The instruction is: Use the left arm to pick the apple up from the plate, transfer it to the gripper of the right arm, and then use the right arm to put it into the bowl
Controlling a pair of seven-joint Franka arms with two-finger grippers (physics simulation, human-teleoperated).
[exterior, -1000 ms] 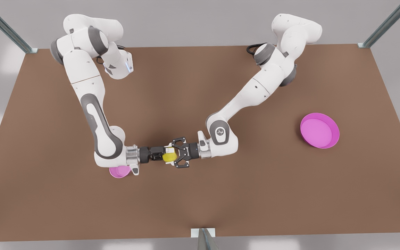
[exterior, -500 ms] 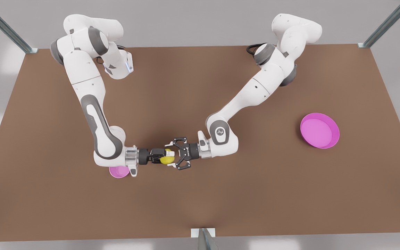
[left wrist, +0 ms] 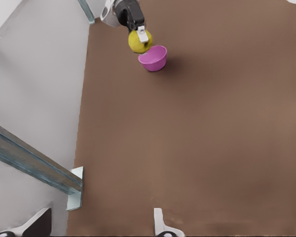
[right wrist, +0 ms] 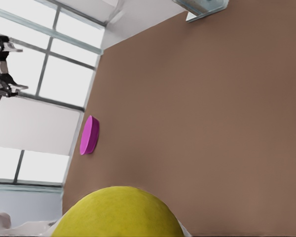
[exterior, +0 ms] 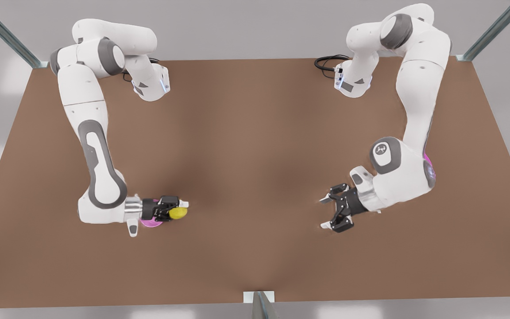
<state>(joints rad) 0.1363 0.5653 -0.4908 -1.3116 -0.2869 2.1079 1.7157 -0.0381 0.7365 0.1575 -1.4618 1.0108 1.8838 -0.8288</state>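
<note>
The yellow-green apple (exterior: 179, 214) hangs above the table, with my right gripper (exterior: 176, 208) shut on it, at the front view's lower left. It looms close in the right wrist view (right wrist: 118, 212). The small pink bowl (exterior: 151, 223) lies partly hidden under that gripper; the left wrist view shows the apple (left wrist: 139, 41) just above the bowl's (left wrist: 153, 58) rim. My left gripper (exterior: 332, 212) stands open, holding nothing, at the front view's right. The magenta plate (right wrist: 89, 135) lies beyond it; in the front view only a sliver of the plate (exterior: 428, 165) peeks out behind the left arm.
The brown table (exterior: 255, 146) stretches bare between the two arms. Metal frame posts (exterior: 261, 305) stand at its front edge and back corners. A black cable (exterior: 326, 62) loops beside the left arm's base.
The grippers have drawn apart. My right arm carried the apple toward the front view's left, over the bowl. My left arm, open, swung away to the front view's right, covering the plate.
</note>
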